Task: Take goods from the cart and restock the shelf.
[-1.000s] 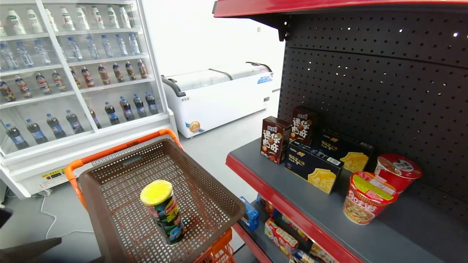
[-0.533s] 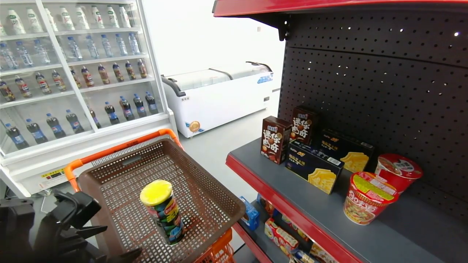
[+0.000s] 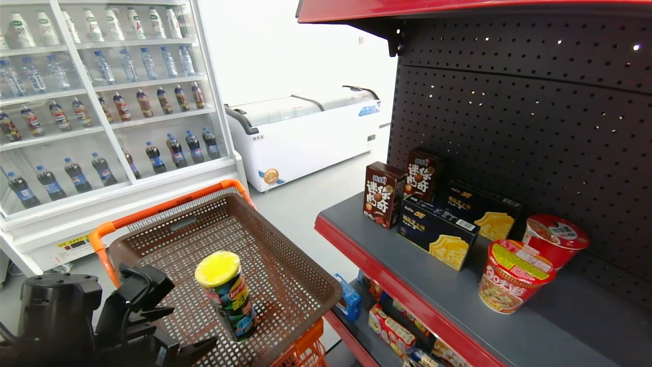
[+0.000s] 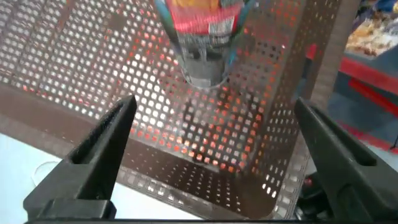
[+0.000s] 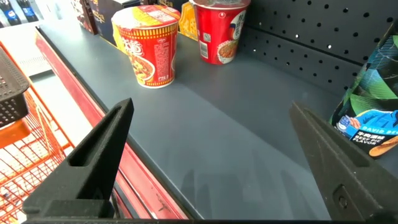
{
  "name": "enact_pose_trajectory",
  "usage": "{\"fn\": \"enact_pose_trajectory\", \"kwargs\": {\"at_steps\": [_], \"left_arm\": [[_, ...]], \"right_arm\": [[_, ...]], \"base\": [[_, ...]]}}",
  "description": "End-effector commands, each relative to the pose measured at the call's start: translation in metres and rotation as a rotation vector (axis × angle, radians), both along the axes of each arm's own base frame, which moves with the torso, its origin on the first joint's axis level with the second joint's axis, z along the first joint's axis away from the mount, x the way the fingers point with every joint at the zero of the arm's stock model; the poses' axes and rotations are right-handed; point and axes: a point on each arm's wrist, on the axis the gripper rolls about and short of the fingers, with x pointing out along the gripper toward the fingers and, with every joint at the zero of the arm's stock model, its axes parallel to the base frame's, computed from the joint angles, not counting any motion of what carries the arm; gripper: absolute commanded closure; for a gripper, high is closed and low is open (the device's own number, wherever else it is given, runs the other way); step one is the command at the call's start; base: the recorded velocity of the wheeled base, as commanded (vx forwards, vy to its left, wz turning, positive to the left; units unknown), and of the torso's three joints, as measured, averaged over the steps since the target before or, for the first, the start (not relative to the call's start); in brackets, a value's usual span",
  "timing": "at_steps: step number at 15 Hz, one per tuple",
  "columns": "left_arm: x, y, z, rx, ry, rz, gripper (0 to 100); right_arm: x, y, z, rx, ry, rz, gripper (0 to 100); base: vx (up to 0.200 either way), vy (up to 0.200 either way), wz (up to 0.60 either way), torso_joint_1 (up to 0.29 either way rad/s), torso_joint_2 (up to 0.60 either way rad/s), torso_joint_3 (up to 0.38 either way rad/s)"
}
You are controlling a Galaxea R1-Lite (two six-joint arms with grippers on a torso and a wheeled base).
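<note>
**Left gripper open and facing the can in the cart**

We start with the shelf (image 3: pixel 438 290). Its grey deck lies directly beneath our right gripper (image 5: pixel 211 162), whose fingers are spread wide with nothing between them. Ahead of that gripper stand two noodle cups (image 5: pixel 149 46), and a snack bag (image 5: pixel 373 93) sits just off to one side of it.

The cart basket (image 3: pixel 290 244) is the brown perforated tub under and ahead of our left gripper (image 3: pixel 178 318), which hangs at the basket's near rim. This gripper is also fully open and carries nothing. In its wrist view the fingers frame the basket floor.

The can (image 3: pixel 226 295) has a yellow lid and stands upright on the basket floor, so its long axis is vertical. It is straight ahead of the left gripper (image 4: pixel 214 162), close but not touching, and roughly centred between the lines of the fingers (image 4: pixel 202 37).

We judge the left arm far the nearer one. The right is well apart, over the shelf. The next move looks like a short advance with the fingers passing either side of the can's wall, followed by a side grasp across its width.
</note>
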Motion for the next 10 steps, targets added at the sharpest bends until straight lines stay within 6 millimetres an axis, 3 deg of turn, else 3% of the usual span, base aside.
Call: {"fn": "enact_pose_trajectory", "kwargs": {"at_steps": [1, 4, 6, 10], "left_arm": [[0.009, -0.001, -0.011, 0.016, 0.041, -0.012, 0], [0.027, -0.002, -0.018, 0.010, -0.003, -0.006, 0], [0.051, -0.005, -0.030, -0.004, -0.042, 0.001, 0], [0.073, -0.012, -0.028, -0.007, -0.112, -0.027, 0]], "right_arm": [[0.000, 0.000, 0.000, 0.000, 0.002, 0.000, 0], [0.000, 0.000, 0.000, 0.000, 0.002, 0.000, 0], [0.000, 0.000, 0.000, 0.000, 0.002, 0.000, 0], [0.000, 0.000, 0.000, 0.000, 0.002, 0.000, 0]], "base": [[0.000, 0.000, 0.00, 0.000, 0.00, 0.000], [0.000, 0.000, 0.00, 0.000, 0.00, 0.000], [0.000, 0.000, 0.00, 0.000, 0.00, 0.000], [0.000, 0.000, 0.00, 0.000, 0.00, 0.000]]}}
